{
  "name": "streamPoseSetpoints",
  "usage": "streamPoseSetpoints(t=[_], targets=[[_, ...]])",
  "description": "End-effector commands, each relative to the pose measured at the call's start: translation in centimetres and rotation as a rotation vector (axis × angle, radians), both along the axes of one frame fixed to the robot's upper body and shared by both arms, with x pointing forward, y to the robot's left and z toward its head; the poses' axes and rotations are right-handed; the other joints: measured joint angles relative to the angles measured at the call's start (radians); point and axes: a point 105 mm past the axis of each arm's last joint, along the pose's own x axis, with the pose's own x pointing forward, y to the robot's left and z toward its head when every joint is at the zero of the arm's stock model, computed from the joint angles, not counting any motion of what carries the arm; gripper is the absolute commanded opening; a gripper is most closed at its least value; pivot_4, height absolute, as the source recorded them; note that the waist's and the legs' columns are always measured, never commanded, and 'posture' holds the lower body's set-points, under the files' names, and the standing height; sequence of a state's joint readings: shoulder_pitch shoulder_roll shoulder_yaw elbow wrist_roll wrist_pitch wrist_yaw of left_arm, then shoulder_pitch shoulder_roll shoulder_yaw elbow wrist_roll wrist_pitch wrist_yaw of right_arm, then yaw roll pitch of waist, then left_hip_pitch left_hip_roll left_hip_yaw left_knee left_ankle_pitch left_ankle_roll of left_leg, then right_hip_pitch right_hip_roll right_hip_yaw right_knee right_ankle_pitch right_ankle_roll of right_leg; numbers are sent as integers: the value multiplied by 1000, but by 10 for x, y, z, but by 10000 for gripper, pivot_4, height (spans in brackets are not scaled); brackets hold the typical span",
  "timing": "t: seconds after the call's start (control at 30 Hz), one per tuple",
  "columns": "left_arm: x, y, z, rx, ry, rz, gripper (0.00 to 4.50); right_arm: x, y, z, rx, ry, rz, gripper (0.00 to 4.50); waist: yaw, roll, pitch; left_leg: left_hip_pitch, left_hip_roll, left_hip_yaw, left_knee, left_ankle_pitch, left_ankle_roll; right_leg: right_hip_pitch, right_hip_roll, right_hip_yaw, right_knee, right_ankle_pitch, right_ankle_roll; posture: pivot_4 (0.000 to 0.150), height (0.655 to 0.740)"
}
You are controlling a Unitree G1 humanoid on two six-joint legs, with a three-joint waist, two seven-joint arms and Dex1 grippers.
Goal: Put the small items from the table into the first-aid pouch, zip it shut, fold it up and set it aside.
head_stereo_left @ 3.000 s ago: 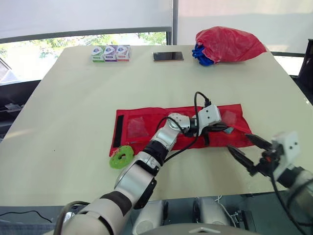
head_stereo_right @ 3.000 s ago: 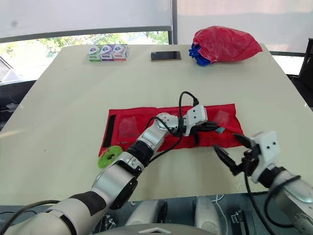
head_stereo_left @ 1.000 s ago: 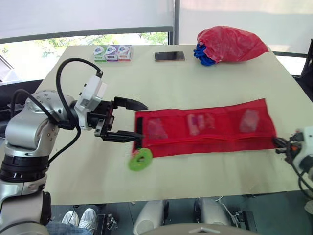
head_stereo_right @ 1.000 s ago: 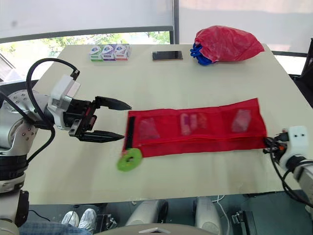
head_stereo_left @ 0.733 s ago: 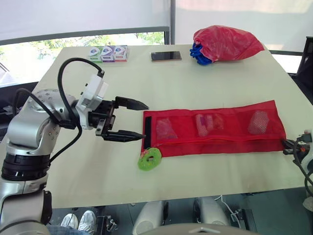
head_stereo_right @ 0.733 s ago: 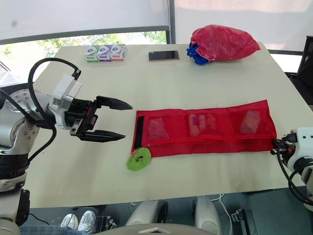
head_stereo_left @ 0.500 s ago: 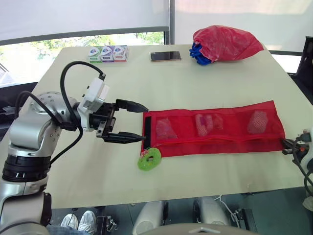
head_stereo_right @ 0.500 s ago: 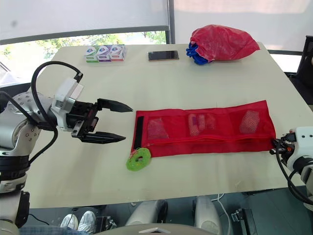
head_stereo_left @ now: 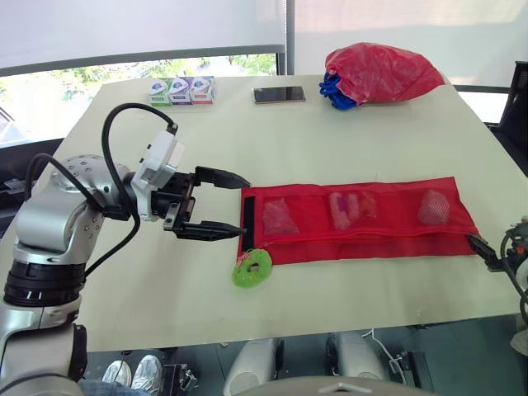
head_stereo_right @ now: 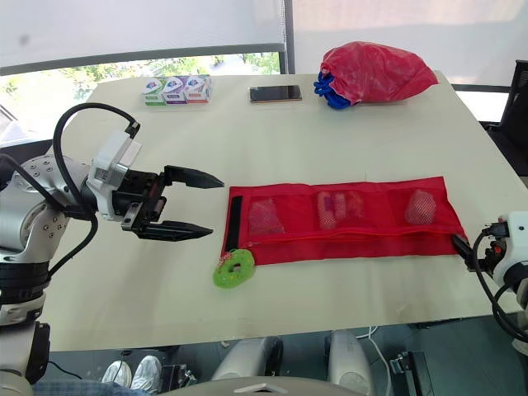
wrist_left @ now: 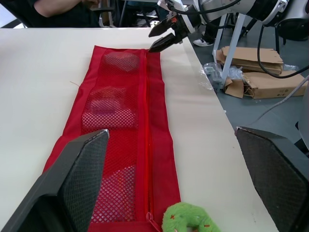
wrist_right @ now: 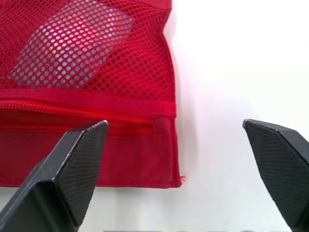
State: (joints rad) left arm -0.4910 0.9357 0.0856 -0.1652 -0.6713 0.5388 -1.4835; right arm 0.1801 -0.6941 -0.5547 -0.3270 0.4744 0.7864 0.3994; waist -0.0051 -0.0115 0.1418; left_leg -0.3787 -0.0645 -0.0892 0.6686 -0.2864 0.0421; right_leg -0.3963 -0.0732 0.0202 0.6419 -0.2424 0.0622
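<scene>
- Left eye view: red mesh first-aid pouch (head_stereo_left: 379, 245) flat and fully unfolded on the table (head_stereo_left: 330, 148), lengthwise from left to right, near the front edge.
- Three mesh pockets along it, small items (head_stereo_left: 351, 206) inside each; too blurred to name.
- Zip (wrist_left: 145, 145) along the pouch's near long side; open or closed, cannot tell.
- Black strip (head_stereo_left: 247, 216) across the pouch's left end.
- Left gripper (head_stereo_left: 242, 208) spread wide, holding nothing, fingertips well above the table, in the air off the pouch's left end.
- Right gripper (wrist_right: 175, 124) likewise spread wide and empty, at the pouch's near right corner, with that corner between the two fingers in the right wrist view.
- Green ring (head_stereo_left: 252, 268) on the table, right against the pouch's near left corner.
- Far end of the table, well apart from the pouch: three small boxes (head_stereo_left: 186, 89) in a row, a phone (head_stereo_left: 279, 95) beside them, then a bunched red bag (head_stereo_left: 384, 73) with something blue (head_stereo_left: 334, 89) at its left side.
</scene>
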Motion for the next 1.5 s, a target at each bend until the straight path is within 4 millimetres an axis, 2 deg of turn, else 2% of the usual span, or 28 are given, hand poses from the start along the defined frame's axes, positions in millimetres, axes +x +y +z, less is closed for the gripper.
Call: streamPoseSetpoints(t=[0.03, 0.13, 0.27, 0.33, 0.43, 0.53, 0.6, 0.67, 0.77, 0.87, 0.93, 1.07, 1.27, 1.43, 1.5], targets=[[5, 10, 2, -10, -8, 69, 45000, 0, 21, 42, -40, -148, 165, 44814, -3, 0, 0, 0, 0, 0, 0, -1, 1, 0, 0, 0, 0, 0, 0, 1500, 7400], [14, 20, -11, -19, 37, 175, 45000, -7, 55, 65, -41, -253, 389, 44814, -6, 1, 1, 1, 0, 0, 0, -2, 3, 0, 0, 0, 0, 0, 0, 1500, 7400], [21, 31, -28, -47, 104, 279, 45000, -23, 96, 88, 43, -338, 626, 44814, -6, 0, 1, 0, 1, 0, 0, -2, 4, 0, 0, 0, 0, 0, 0, 1500, 7400], [30, 42, -44, -35, 162, 387, 45000, -33, 118, 97, 85, -342, 768, 44814, -2, 0, 1, 0, 1, -1, 0, -2, 4, 0, 0, 0, 0, 0, 0, 1500, 7400], [38, 52, -65, -12, 247, 486, 45000, -42, 136, 107, 97, -343, 897, 44814, 0, -1, 1, 0, 1, -1, 0, -2, 4, 0, -1, -1, 0, 0, 0, 1500, 7400], [42, 56, -78, -16, 306, 537, 45000, -46, 147, 119, 107, -362, 964, 44814, 2, -2, 2, 0, 0, -1, 0, -2, 4, 0, -1, -1, 0, 0, 0, 1500, 7400], [44, 61, -92, -26, 411, 597, 45000, -46, 156, 128, 101, -379, 1001, 44814, 3, -2, 2, 0, 0, -2, 0, -2, 3, 0, -6, -1, 0, 0, 0, 1500, 7400], [43, 62, -101, -26, 494, 619, 45000, -47, 162, 132, 94, -387, 1021, 44814, 4, -3, 2, 0, 0, -1, 0, -2, 3, 0, -6, -1, 0, 0, 0, 1500, 7400], [35, 49, -112, -53, 695, 588, 45000, -46, 169, 135, 82, -391, 1038, 44814, 7, -4, 2, -1, 0, -3, 0, -2, 3, 0, -6, -3, 0, 0, 0, 1500, 7400], [36, 37, -121, -78, 850, 602, 45000, -46, 173, 135, 80, -393, 1042, 44814, 20, -5, 2, -1, -1, -3, 0, -2, 3, 0, -6, -3, 0, 0, 0, 1500, 7400], [37, 33, -123, -83, 891, 611, 45000, -46, 173, 135, 81, -394, 1040, 44814, 22, -5, 2, -1, -1, -3, 1, -2, 3, 0, -6, -4, 0, 0, 0, 1500, 7400], [42, 13, -126, -136, 1024, 583, 45000, -47, 173, 133, 74, -394, 1033, 44814, 24, -5, 2, -1, -2, -3, 1, -2, 2, 0, -6, -4, 0, 0, 0, 1500, 7400], [41, -5, -131, -170, 1108, 519, 45000, -48, 176, 133, 75, -406, 1028, 44814, 23, -5, 1, 0, -2, -3, 1, 0, 0, 0, -7, -3, 0, 0, 0, 1500, 7400], [48, -8, -117, -289, 1158, 473, 45000, -49, 178, 135, 78, -412, 1022, 44814, 23, -5, 1, -1, -2, -3, 1, 0, 0, 0, -9, -3, 0, 0, 0, 1500, 7400], [49, -5, -115, -304, 1152, 472, 38955, -49, 177, 134, 79, -411, 1017, 45000, 21, -5, 1, -1, -2, -3, 1, 0, 0, 0, -9, -4, 0, 0, 0, 1500, 7400]])
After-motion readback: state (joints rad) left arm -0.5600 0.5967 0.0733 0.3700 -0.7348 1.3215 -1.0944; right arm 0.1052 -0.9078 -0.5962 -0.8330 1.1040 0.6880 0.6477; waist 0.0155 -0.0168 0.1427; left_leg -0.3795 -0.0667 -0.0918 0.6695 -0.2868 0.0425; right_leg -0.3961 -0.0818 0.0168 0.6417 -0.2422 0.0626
